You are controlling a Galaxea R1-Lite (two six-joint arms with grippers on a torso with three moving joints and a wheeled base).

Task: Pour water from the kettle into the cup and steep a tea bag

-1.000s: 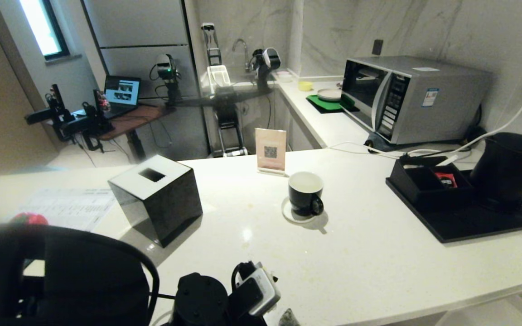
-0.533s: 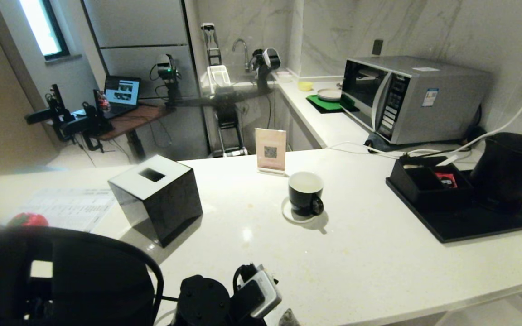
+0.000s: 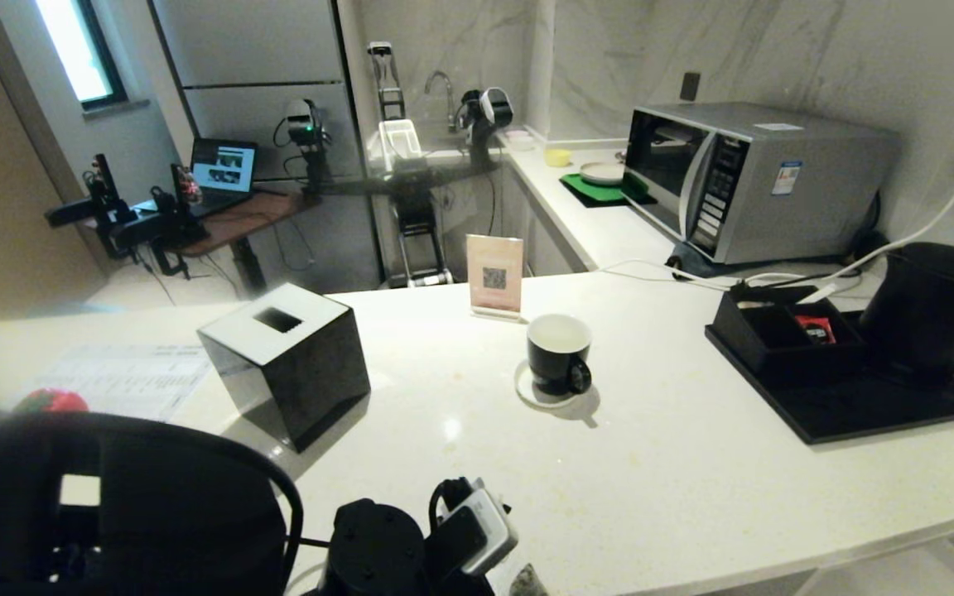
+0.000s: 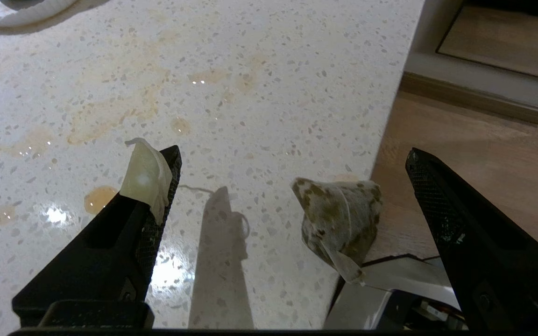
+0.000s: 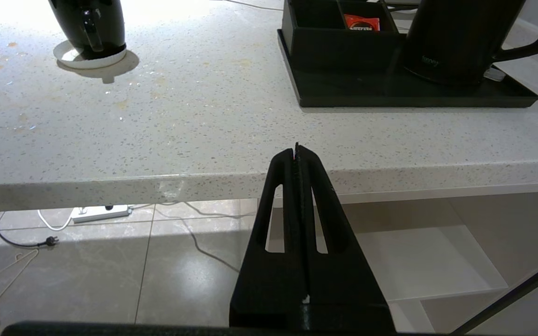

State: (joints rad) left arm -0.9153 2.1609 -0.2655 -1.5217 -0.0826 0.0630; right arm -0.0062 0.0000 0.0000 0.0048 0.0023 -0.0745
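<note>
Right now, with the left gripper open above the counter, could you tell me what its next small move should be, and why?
Probably close the left gripper on the tea bag. The pyramid bag lies at the counter edge between the wide-open fingers, nearer one of them, ungripped. The cup stands far off, so the bag must be held first.

Bare counter [image 3: 651, 463] fronts the cup [image 3: 558, 353]; black cube [image 3: 286, 362] flanks left.

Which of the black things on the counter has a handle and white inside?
The small glossy black mug on its white coaster. The black cube box has no handle; the big black kettle is dark all over.
</note>
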